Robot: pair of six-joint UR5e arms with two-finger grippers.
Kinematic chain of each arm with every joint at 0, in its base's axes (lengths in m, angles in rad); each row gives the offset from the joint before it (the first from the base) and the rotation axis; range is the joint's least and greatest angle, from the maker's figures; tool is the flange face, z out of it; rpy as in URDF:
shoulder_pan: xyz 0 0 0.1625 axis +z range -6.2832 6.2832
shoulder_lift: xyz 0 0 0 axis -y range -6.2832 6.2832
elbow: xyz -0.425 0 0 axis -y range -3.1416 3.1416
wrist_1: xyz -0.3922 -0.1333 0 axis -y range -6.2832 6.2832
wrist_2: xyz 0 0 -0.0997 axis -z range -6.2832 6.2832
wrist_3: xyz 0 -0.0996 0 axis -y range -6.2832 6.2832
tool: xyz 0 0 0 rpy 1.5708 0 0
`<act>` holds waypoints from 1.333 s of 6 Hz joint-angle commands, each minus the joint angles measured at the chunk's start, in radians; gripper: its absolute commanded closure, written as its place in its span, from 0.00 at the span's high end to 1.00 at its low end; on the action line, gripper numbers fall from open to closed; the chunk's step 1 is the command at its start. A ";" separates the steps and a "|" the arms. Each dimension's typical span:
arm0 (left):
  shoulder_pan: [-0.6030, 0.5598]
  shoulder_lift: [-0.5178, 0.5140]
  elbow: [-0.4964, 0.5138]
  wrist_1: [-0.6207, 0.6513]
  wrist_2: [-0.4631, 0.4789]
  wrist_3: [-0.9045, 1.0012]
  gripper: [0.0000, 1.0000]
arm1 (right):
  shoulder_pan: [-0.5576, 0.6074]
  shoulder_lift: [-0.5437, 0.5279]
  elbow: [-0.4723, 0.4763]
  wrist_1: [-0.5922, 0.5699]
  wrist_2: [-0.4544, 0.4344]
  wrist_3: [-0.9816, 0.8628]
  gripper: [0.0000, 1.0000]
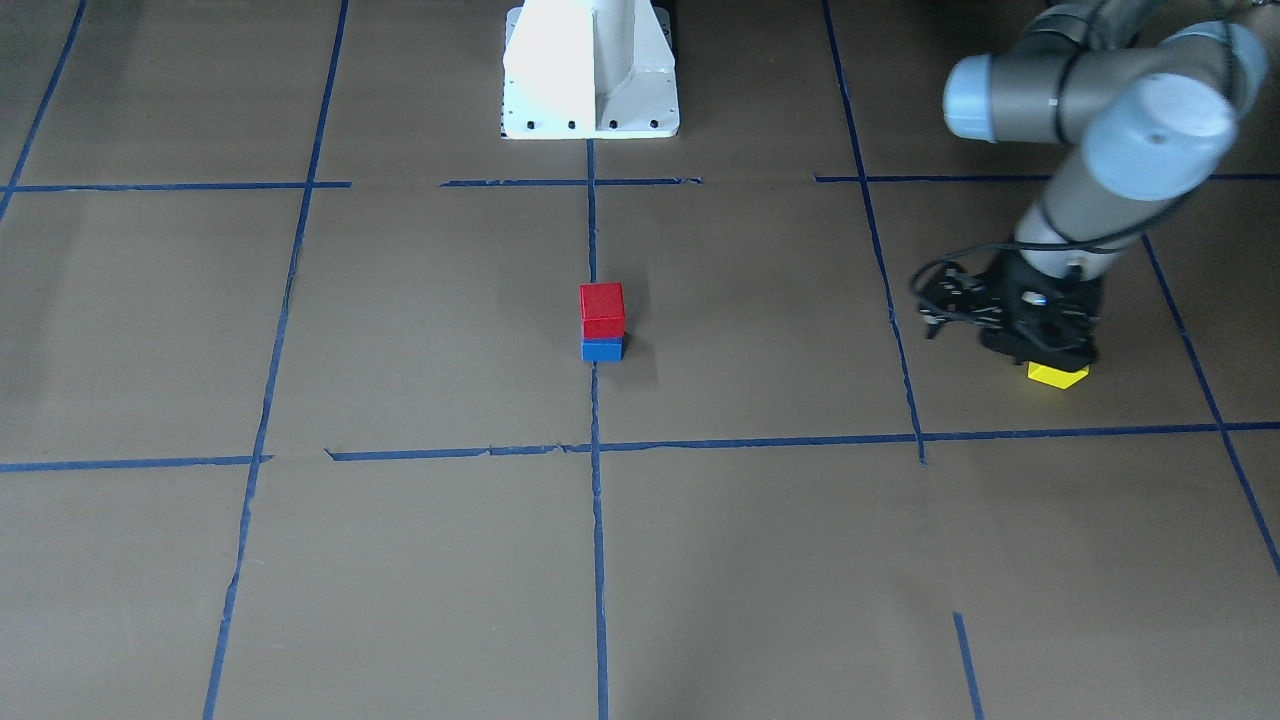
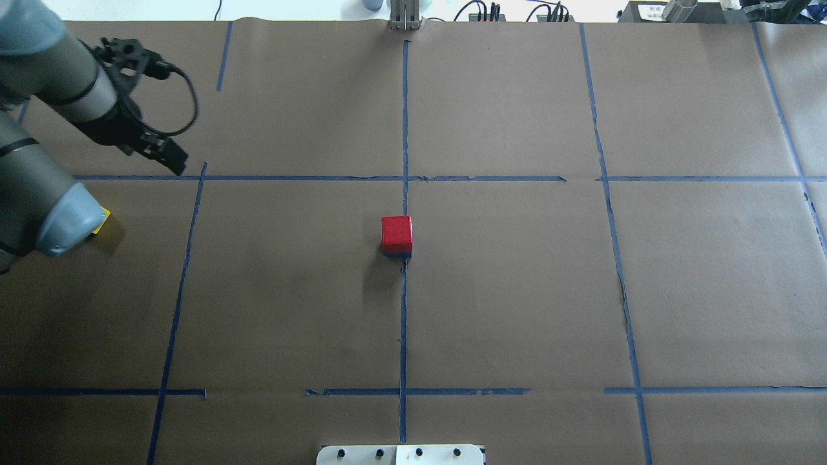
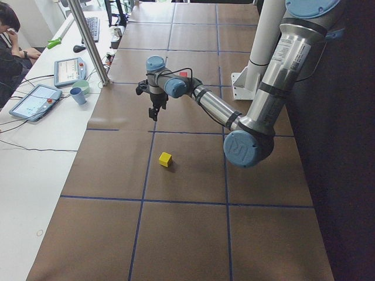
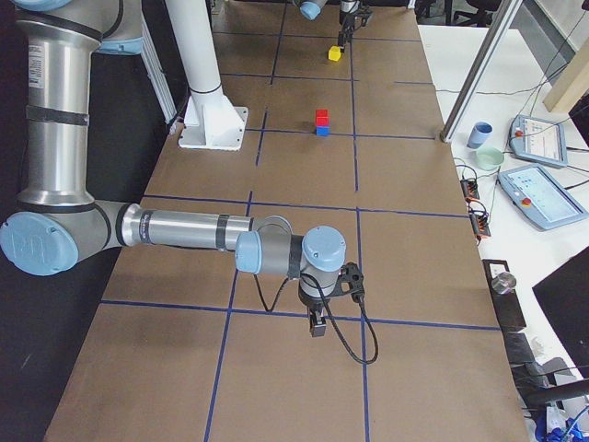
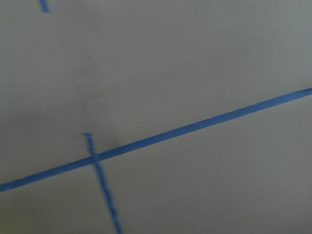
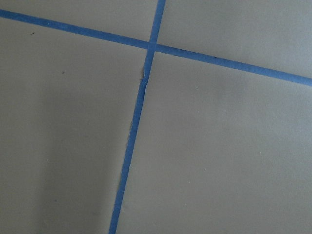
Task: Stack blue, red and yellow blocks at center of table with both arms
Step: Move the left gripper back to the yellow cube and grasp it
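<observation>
Block (image 3: 166,159), yellow, lies near left hand (image 3: 153,114).

No writing, label, brand or number is legible in any view. The two tablet screens (image 4: 545,198) on the white side table (image 4: 552,267) show coloured panels, but their contents are too small to read.

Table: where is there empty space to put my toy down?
In the overhead view, the paper right of the red block on the blue block is bare. The left is crowded: the left gripper hangs near the yellow block.
</observation>
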 commanded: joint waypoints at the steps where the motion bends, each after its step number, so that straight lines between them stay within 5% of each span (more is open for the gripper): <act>1: -0.078 0.162 0.016 -0.080 -0.033 0.144 1.00 | 0.000 0.000 -0.002 0.000 0.000 -0.002 1.00; 4: -0.037 0.187 0.242 -0.535 -0.033 -0.191 1.00 | 0.000 -0.002 -0.004 0.000 -0.001 -0.003 1.00; 8: 0.026 0.193 0.267 -0.533 -0.026 -0.192 1.00 | 0.000 -0.004 -0.004 0.000 -0.001 -0.006 1.00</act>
